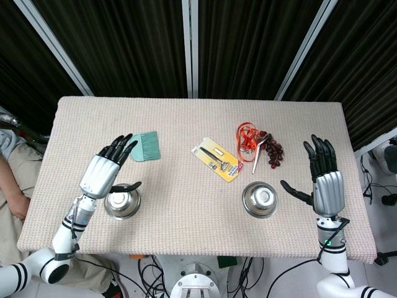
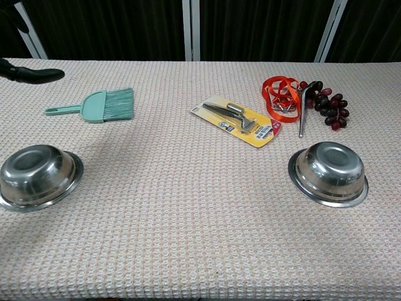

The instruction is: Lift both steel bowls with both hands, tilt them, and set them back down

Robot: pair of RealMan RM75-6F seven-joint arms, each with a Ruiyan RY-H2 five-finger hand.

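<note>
Steel shines on both bowls, and each stands upside down, its rim flat on the woven worktop (image 1: 186,143), well apart from the other. The left bowl (image 1: 122,204) sits near the front edge, and the left hand (image 1: 105,171) hangs over its outer side with the fingers spread and straight, the thumb reaching across the bowl's top; I cannot tell if the thumb touches the metal. The right bowl (image 1: 260,199) has the right hand (image 1: 324,183) just beside it, also spread, palm turned down and thumb pointing at the bowl, holding nothing. I judge that each hand is placed at the outside of its own bowl so that both grasps can begin together.

Between the bowls, farther back, lie a green brush (image 1: 144,146), a yellow package (image 1: 216,159), an orange ribbon (image 1: 246,138) and dark grapes (image 1: 273,153), away from the lifting paths. Neither bowl is lifted yet.
</note>
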